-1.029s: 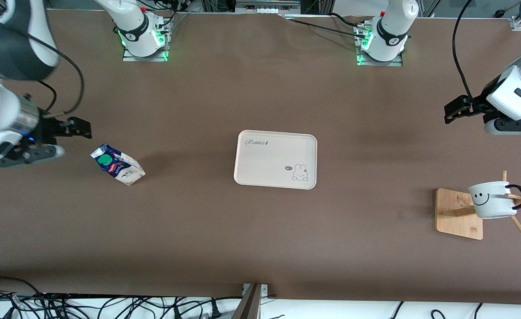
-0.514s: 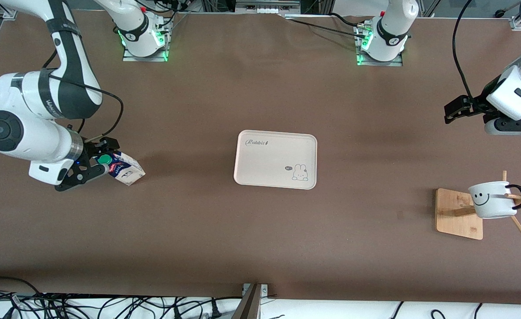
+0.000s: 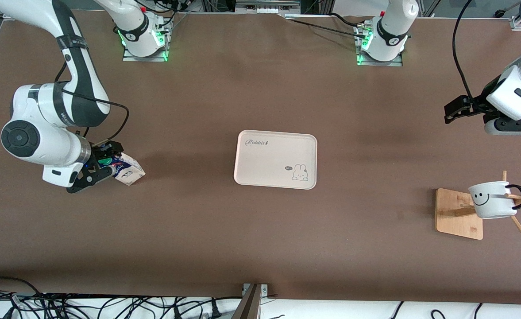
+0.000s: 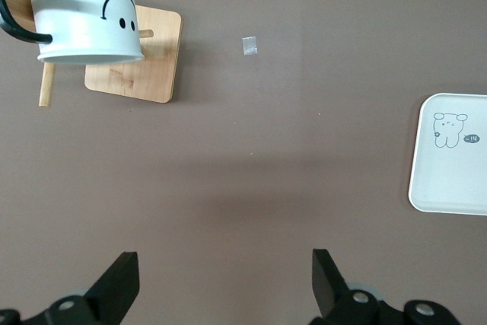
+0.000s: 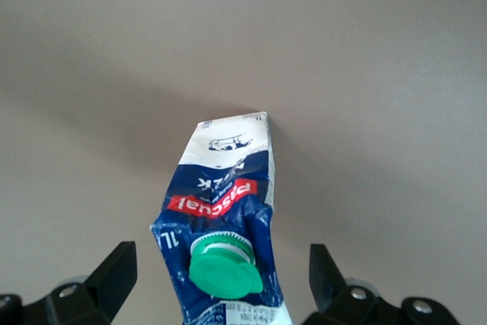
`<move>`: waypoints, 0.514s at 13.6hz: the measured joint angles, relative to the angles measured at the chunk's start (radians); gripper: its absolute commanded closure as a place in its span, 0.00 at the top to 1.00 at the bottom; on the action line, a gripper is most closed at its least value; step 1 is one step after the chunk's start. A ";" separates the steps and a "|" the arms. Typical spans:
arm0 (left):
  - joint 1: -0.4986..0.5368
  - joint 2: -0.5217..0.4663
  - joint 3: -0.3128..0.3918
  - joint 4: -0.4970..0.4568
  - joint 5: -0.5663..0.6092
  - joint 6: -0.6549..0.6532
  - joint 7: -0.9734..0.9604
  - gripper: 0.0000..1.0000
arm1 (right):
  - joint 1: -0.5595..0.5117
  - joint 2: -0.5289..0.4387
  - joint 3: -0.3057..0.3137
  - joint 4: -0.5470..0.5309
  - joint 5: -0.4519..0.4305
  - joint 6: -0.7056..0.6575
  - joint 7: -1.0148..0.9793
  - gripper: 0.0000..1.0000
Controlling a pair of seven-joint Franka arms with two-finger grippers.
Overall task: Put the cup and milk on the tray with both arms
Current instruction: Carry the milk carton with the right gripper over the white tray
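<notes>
The milk (image 3: 126,171) stands upright near the right arm's end of the table, a white and dark blue carton with a green cap (image 5: 224,268). My right gripper (image 3: 102,163) is up at the carton's capped end, open, its fingers (image 5: 114,272) on either side of the carton and clear of it. The cream tray (image 3: 275,159) lies flat at the table's middle. The white smiley cup (image 3: 492,200) hangs on a peg of a wooden rack (image 3: 458,215) near the left arm's end. My left gripper (image 3: 453,110) waits open in the air, over bare table (image 4: 224,279).
Wooden pegs (image 3: 519,226) stick out around the cup, and its black handle (image 3: 520,197) hooks over one. A small scrap of tape (image 3: 400,215) lies beside the rack base. Cables (image 3: 109,305) run along the table edge nearest the front camera.
The right arm has swung in and come down, so its open gripper now straddles the milk's capped end. The left arm, cup and tray have not moved.
</notes>
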 measured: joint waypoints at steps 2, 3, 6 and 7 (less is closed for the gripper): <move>0.000 0.000 0.000 0.000 0.000 0.000 0.000 1.00 | -0.001 0.000 -0.002 -0.017 0.000 0.006 -0.001 0.89; 0.000 0.000 0.000 0.000 0.000 0.000 0.000 1.00 | -0.001 0.000 -0.006 -0.025 0.000 0.010 -0.001 0.83; 0.000 0.000 0.000 0.000 0.000 0.000 0.000 1.00 | -0.004 0.000 -0.017 -0.048 0.000 0.029 -0.004 0.56; 0.000 0.000 0.000 0.000 0.000 0.000 0.000 1.00 | -0.004 0.000 -0.017 -0.052 0.000 0.033 -0.005 0.52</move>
